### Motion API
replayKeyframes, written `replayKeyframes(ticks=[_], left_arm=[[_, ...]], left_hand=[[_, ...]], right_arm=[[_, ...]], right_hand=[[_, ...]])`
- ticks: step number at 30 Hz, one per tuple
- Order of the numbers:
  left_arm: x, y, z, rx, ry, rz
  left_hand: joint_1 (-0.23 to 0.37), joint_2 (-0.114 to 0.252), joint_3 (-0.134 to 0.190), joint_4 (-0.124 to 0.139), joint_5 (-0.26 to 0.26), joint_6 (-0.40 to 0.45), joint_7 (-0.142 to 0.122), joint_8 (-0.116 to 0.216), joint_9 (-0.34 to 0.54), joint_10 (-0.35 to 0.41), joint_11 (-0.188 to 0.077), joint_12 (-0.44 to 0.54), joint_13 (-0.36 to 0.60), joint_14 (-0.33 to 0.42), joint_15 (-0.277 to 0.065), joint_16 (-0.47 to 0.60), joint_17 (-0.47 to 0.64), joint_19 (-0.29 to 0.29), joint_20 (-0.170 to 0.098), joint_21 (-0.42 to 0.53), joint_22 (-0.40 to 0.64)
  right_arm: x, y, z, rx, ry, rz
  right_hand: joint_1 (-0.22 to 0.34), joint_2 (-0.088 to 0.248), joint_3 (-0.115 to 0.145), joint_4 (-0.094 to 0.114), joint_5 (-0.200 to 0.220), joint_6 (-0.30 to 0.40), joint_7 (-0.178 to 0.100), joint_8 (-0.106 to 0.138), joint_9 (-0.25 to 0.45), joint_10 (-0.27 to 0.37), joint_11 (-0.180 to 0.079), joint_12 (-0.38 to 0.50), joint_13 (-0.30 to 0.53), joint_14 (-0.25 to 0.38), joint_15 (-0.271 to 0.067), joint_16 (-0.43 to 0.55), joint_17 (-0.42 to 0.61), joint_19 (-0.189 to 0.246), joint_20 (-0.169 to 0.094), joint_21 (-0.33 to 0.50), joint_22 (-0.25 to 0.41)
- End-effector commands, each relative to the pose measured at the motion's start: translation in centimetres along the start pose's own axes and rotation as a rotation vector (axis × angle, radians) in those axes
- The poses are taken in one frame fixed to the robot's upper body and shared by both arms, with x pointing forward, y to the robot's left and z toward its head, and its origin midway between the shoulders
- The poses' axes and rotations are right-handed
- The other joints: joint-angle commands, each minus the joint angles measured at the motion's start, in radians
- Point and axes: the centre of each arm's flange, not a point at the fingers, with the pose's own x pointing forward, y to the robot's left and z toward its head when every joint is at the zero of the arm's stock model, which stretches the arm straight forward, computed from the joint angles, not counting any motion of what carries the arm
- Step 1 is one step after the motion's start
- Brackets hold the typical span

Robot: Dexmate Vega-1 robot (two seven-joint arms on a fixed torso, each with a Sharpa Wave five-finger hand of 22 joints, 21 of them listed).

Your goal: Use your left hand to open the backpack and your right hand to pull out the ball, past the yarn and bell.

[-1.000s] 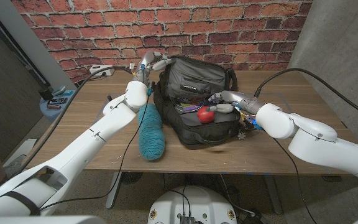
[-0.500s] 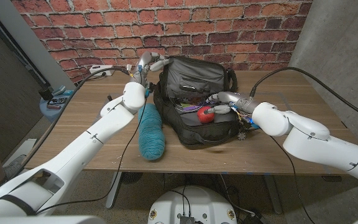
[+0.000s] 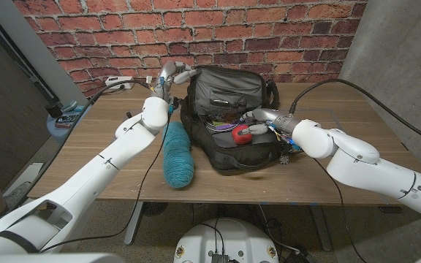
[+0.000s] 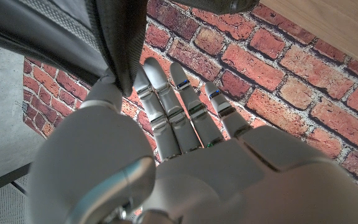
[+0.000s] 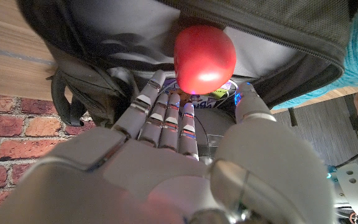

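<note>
The black backpack [image 3: 225, 120] stands open in the middle of the table. My left hand [image 3: 172, 74] is at its back left corner and pinches the edge of the flap [image 4: 120, 43] between thumb and fingers, holding it up. The red ball [image 3: 241, 134] sits at the front rim of the opening. My right hand [image 3: 260, 123] reaches in from the right, and its fingertips [image 5: 166, 102] and thumb [image 5: 248, 102] are part open at the red ball [image 5: 205, 57]. The teal yarn [image 3: 177, 153] lies on the table left of the bag. I cannot make out a bell.
A small dark object [image 3: 287, 157] lies by the bag's right front corner. A power strip [image 3: 119, 82] and small items [image 3: 68, 119] sit at the table's left side. Cables run across both ends. A brick wall stands behind the table [image 3: 320, 175].
My right arm has pushed in a little to the left, toward the bag. The ball has stayed at the rim. My left hand has kept its height with the flap.
</note>
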Motion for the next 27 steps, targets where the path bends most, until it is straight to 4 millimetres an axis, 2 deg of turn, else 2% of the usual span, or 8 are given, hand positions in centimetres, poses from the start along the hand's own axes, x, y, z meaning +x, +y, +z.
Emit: replayKeyframes(ticks=[1, 15, 27], left_arm=[[0.1, 0.5, -0.6, -0.008, 0.003, 0.0], [0.4, 1.1, -1.3, -0.015, -0.01, 0.003], [0.4, 1.1, -1.6, -0.021, -0.012, -0.005]], left_hand=[[0.079, 0.071, -0.002, 0.001, 0.005, -0.004, -0.002, 0.009, 0.002, 0.006, -0.001, -0.004, 0.006, -0.001, -0.004, -0.005, 0.003, -0.006, 0.001, 0.002, 0.006], [0.078, 0.071, -0.003, 0.002, 0.005, -0.005, -0.002, 0.009, 0.001, 0.007, 0.001, -0.006, 0.007, -0.001, -0.004, -0.008, 0.005, 0.0, -0.005, 0.006, 0.006], [0.076, 0.072, -0.004, 0.004, 0.004, -0.007, -0.002, 0.009, 0.0, 0.006, 0.001, -0.01, 0.008, -0.001, -0.004, -0.01, 0.007, -0.001, -0.005, 0.006, 0.007]], right_arm=[[1.2, 0.1, 0.4, -0.018, 0.0, 0.012], [2.5, 0.4, 1.0, -0.054, -0.014, 0.048], [2.6, 0.9, 1.1, -0.069, -0.016, 0.082]], right_hand=[[0.02, -0.004, 0.0, 0.004, 0.001, -0.011, -0.001, -0.004, 0.002, -0.009, 0.0, -0.003, 0.003, -0.006, -0.005, -0.002, 0.004, -0.007, 0.005, -0.005, 0.005], [0.044, -0.017, -0.003, 0.01, 0.003, -0.039, -0.002, -0.009, 0.003, -0.05, 0.003, -0.015, 0.009, -0.03, 0.002, -0.011, 0.009, -0.019, 0.006, -0.011, 0.005], [0.052, -0.019, -0.003, 0.012, 0.004, -0.048, -0.003, -0.01, 0.004, -0.06, 0.002, -0.016, 0.012, -0.034, 0.0, -0.011, 0.011, -0.022, 0.005, -0.012, 0.005]])
